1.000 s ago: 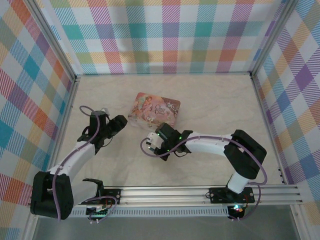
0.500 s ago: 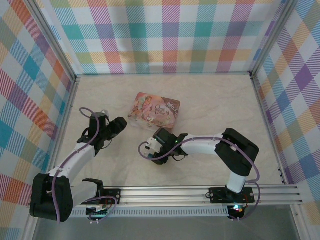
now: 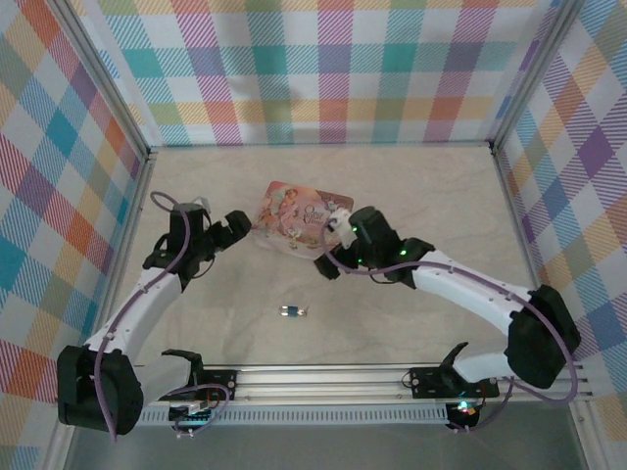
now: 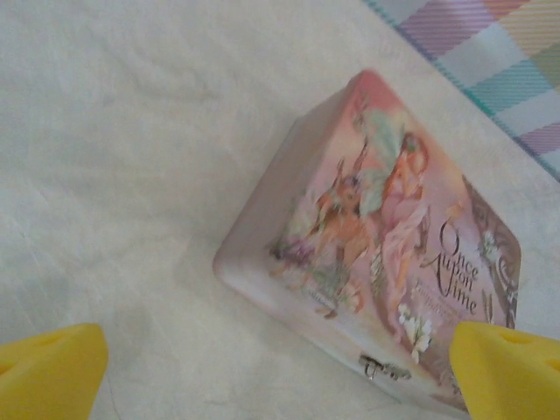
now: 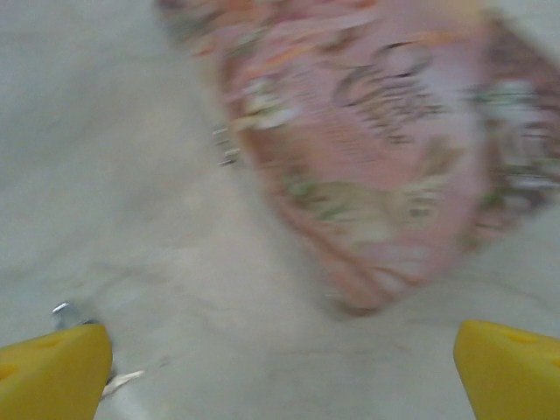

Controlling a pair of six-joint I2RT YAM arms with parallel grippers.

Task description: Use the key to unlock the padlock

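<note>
The tiny blue-teal padlock (image 3: 287,311) lies alone on the table, near the front middle. A silvery piece sticks out of its right end, and I cannot tell whether that is the key or the shackle. My left gripper (image 3: 235,225) hovers open at the left corner of the pink tin (image 3: 303,215). Its yellow fingertips (image 4: 52,372) stand far apart with nothing between them (image 4: 280,376). My right gripper (image 3: 328,260) hangs open by the tin's front right edge. Nothing lies between its jaws (image 5: 280,372), and that view is blurred.
The illustrated tin (image 4: 385,245) has a small metal clasp (image 4: 385,369) on its front side. A small silvery glint (image 5: 63,309) shows beside my right gripper's left fingertip; I cannot tell what it is. Checked walls (image 3: 323,69) enclose the table.
My right arm swung from the front middle up to the tin and opened, leaving the padlock on the table. My left gripper opened wider and rose slightly.
</note>
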